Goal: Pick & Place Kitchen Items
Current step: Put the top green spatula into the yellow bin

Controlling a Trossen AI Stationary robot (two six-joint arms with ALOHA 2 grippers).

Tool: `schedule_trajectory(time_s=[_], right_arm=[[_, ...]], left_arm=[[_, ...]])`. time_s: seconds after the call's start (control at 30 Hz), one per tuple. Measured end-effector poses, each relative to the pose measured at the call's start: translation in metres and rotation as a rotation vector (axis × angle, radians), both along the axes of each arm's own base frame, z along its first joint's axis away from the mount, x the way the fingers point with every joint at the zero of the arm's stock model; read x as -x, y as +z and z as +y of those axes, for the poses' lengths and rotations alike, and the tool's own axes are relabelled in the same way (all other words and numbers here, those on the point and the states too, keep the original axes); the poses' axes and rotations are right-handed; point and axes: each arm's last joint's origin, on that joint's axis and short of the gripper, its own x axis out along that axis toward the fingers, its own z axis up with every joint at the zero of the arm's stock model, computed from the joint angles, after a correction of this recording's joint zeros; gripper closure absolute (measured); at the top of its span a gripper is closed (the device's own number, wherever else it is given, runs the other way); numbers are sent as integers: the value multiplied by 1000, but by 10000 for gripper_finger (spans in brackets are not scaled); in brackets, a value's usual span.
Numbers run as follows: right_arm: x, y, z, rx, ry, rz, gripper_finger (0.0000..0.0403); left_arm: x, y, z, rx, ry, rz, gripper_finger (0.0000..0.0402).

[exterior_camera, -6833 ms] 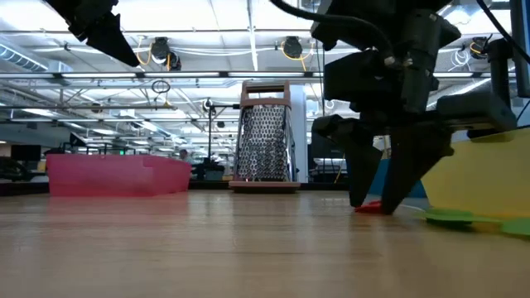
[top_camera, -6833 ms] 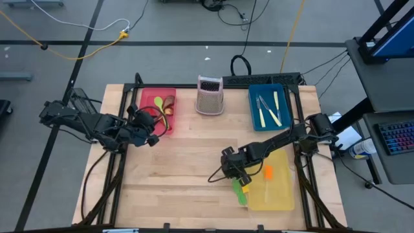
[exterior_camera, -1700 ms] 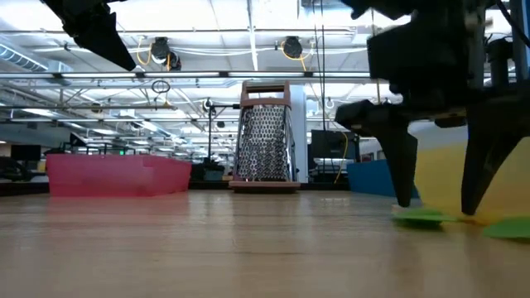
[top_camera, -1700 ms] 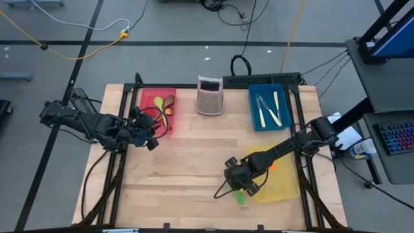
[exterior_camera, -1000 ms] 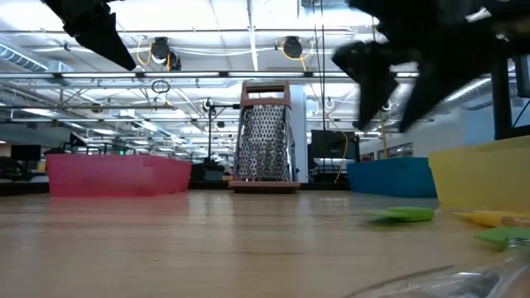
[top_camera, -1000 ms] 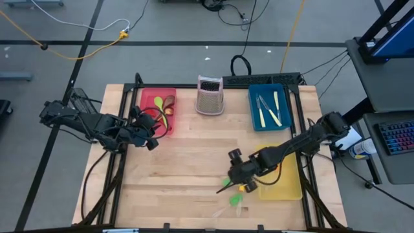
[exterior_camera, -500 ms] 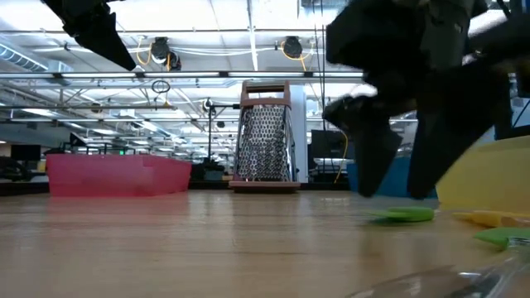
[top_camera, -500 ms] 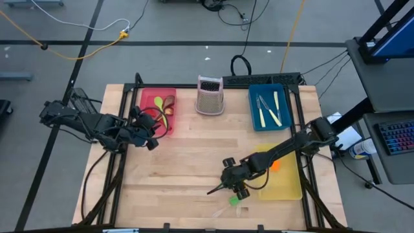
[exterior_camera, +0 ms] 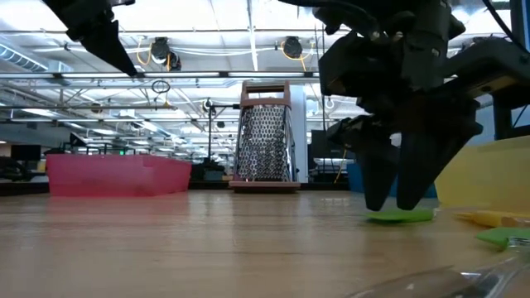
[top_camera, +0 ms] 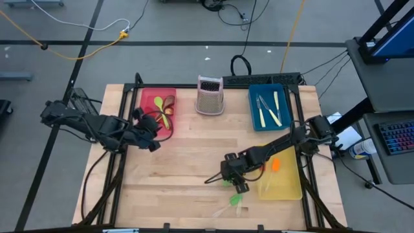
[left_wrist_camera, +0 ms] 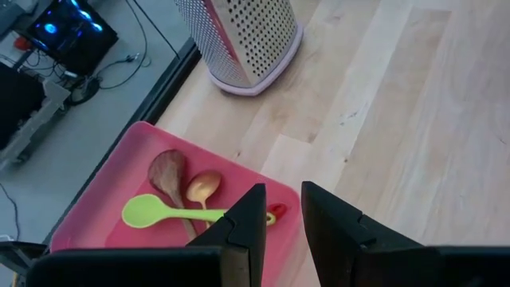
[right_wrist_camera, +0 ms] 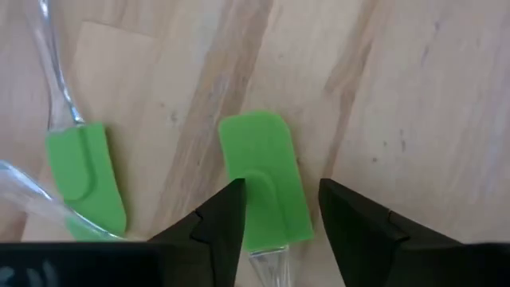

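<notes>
Green marks the spot where work goes on: a green-headed spatula (right_wrist_camera: 265, 185) with a clear handle lies flat on the wooden table (top_camera: 187, 165) just beside the yellow tray (top_camera: 284, 184), and the right gripper (right_wrist_camera: 280, 214) stands over it with its fingers apart, one on each side of the head, clasping nothing. A second green spatula (right_wrist_camera: 80, 174) lies close beside the first, nearer the table's front edge, its clear handle angled away. Inside the yellow tray rests an orange-headed spatula (top_camera: 275, 165). The left gripper (left_wrist_camera: 280, 217) hangs at the near edge of the red tray (left_wrist_camera: 103, 199), its fingers a narrow gap apart and empty; that tray holds a green spoon (left_wrist_camera: 159, 212) and two brown spoons (left_wrist_camera: 171, 171). Cream-handled knives (top_camera: 274, 110) lie in the blue tray (top_camera: 255, 97), and the metal box grater (top_camera: 209, 94) stands upright between the red and blue trays.
</notes>
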Motion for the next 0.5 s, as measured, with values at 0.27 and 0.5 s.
schedule_trajectory(time_s=[0.27,0.5], right_arm=[[5,-2,12,24,60,-14,259],[10,-9,6,70,64,-8,260]], left_arm=[[-6,-5,-2,-21,-14,45,314],[-7,-6,-2,-30,-23,57,314]])
